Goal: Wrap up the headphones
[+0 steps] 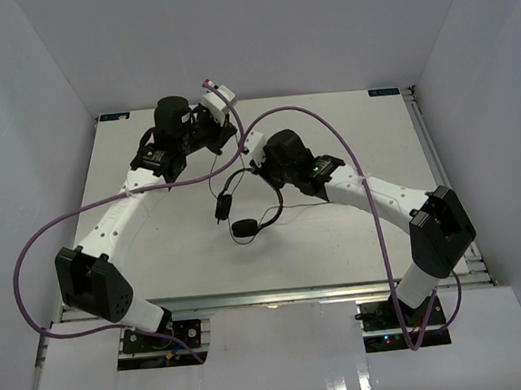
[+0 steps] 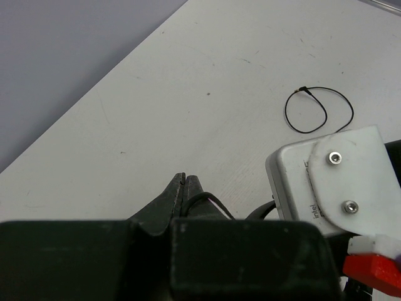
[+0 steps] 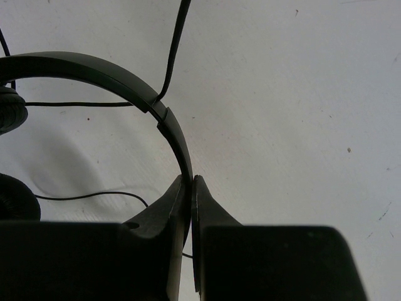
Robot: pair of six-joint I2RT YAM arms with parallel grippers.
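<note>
Right wrist view: the right hand (image 3: 191, 182) is pinching the headphones (image 1: 243, 226) by the headband (image 3: 94, 69) at the middle of the desk (image 1: 346, 124), while the left hand (image 2: 185, 180) is pressing together on their thin cord (image 2: 212, 199).

Right gripper (image 3: 190, 179), clamped on headphones (image 3: 94, 70) (headband)

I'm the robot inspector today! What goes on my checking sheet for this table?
Surface: white table, flat, a few tiny specks.
Job's things: headphones mid-table between the grippers; cord partly looped loose on the surface.
Clutter: nothing seen.
Grippers: left gripper shut, the cord seemingly pinched; right gripper shut on the headband.
Cables: purple cables arching off both arms.
Surroundings: plain white walls on three sides.
</note>
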